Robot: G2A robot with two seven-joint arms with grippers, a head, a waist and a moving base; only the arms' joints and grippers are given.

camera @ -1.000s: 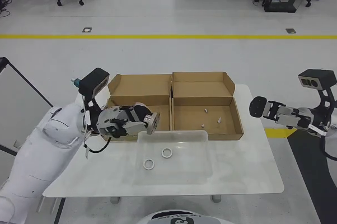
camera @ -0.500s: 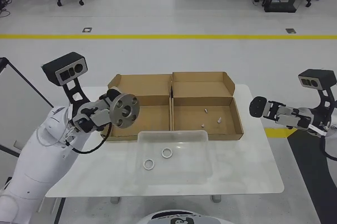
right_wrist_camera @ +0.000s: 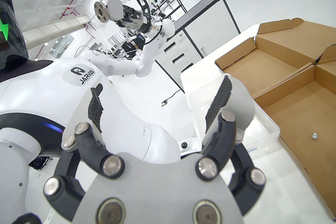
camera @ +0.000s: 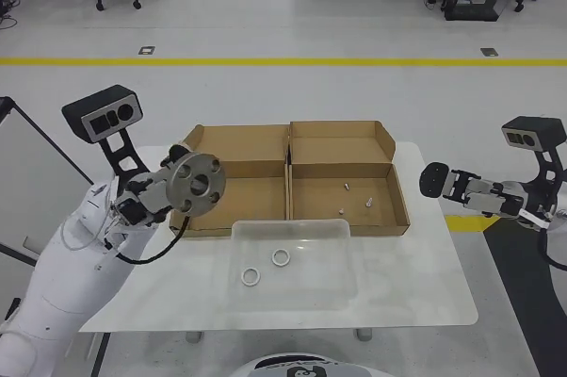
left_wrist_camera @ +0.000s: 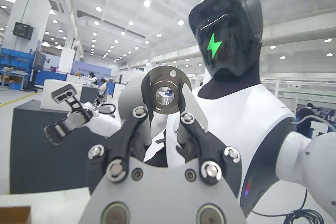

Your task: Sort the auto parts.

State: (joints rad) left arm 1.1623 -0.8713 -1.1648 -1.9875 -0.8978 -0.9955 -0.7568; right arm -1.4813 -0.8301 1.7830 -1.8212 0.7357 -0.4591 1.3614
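While the left jaws clamp a metal flange (camera: pixel 191 185) aloft, right jaws apart, empty.

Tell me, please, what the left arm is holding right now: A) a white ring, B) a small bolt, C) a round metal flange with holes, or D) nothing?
C: the left arm's jaws are shut on the round metal flange, held up in the air, while both white rings lie in the clear tray.
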